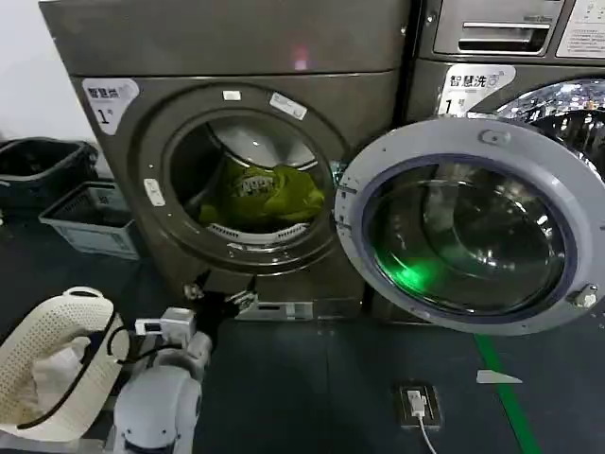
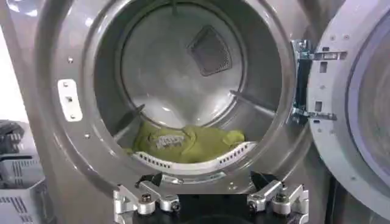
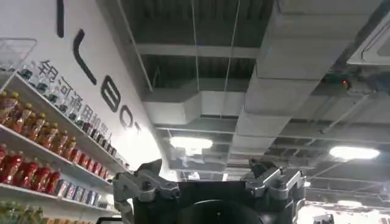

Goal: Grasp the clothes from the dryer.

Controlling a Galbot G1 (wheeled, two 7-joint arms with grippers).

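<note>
At the left, a cream mesh basket (image 1: 52, 355) sits near the robot. The left gripper (image 2: 210, 193) hovers low before the dryer (image 1: 236, 57), fingers apart and holding nothing. The clothes (image 2: 189, 143) lie at the drum's front, just behind the lip. The door (image 1: 468, 222) stands open to the right. The risk is a low approach striking the rim, or fingers pinching only a fold, so the bundle slips free. The right gripper (image 3: 207, 182) points at the ceiling — spread, idle.

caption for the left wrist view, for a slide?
Open left gripper faces the dryer porthole; yellow-green clothes lie at the drum's bottom front, door swung open.
</note>
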